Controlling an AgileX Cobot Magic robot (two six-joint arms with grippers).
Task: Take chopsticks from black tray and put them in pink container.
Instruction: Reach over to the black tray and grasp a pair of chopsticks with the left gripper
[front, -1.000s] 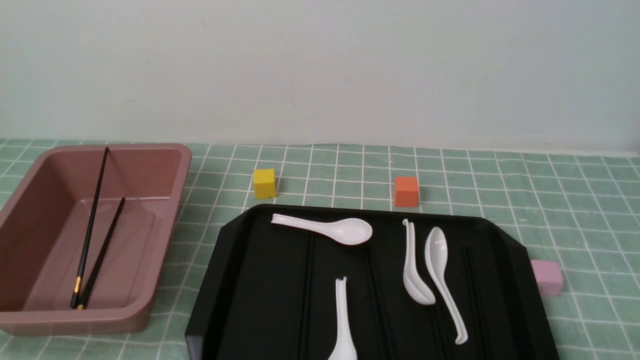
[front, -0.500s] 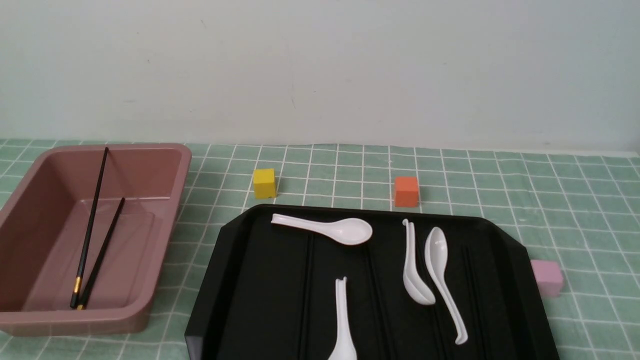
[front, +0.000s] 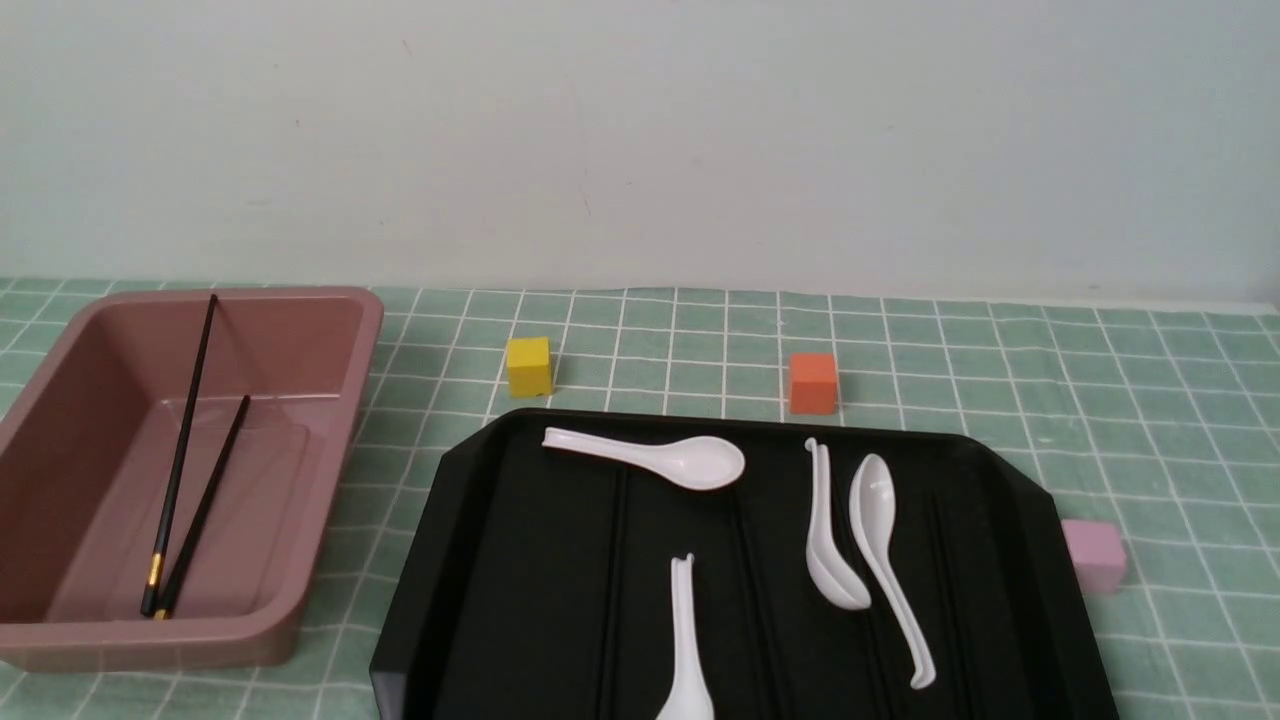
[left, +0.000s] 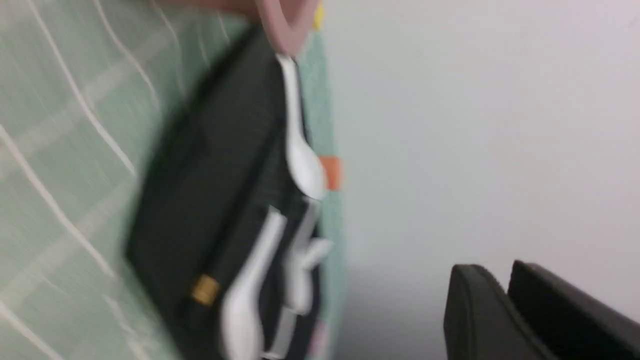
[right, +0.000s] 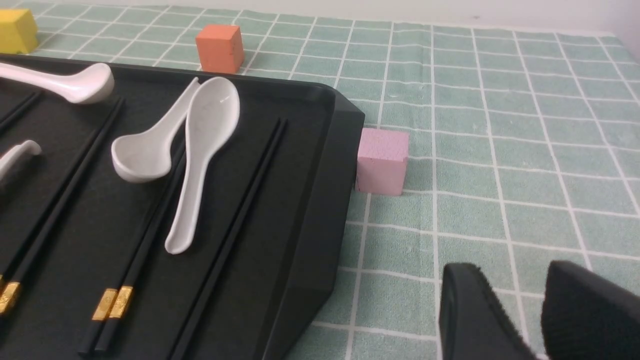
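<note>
Left gripper: Your left gripper shows only in its own wrist view, and that picture is very blurry. You see two black fingers close side by side. I cannot tell if they are apart or pressed together. Nothing shows between them.
Right gripper: Your right gripper is over the green cloth, off the tray, on the side where the pale pink cube sits. Its two fingers stand a bit apart. The cloth shows through the gap, and it holds nothing.
Chopsticks in the tub: Two chopsticks lie inside the pink container. Their gold ends are close together near you. Their thin ends lean toward the far wall.
Chopsticks on the tray: More chopsticks lie in the long grooves of the black tray. Your right wrist view shows their gold bands. From the front they are too dark to pick out.
Pink container: It sits on the cloth, on your left of the tray, a little apart from it.
Spoons: Four white spoons lie on the tray. Two of them rest side by side.
Cubes: A yellow cube and an orange cube stand just behind the tray. The pale pink cube is right beside the tray's right edge.
</note>
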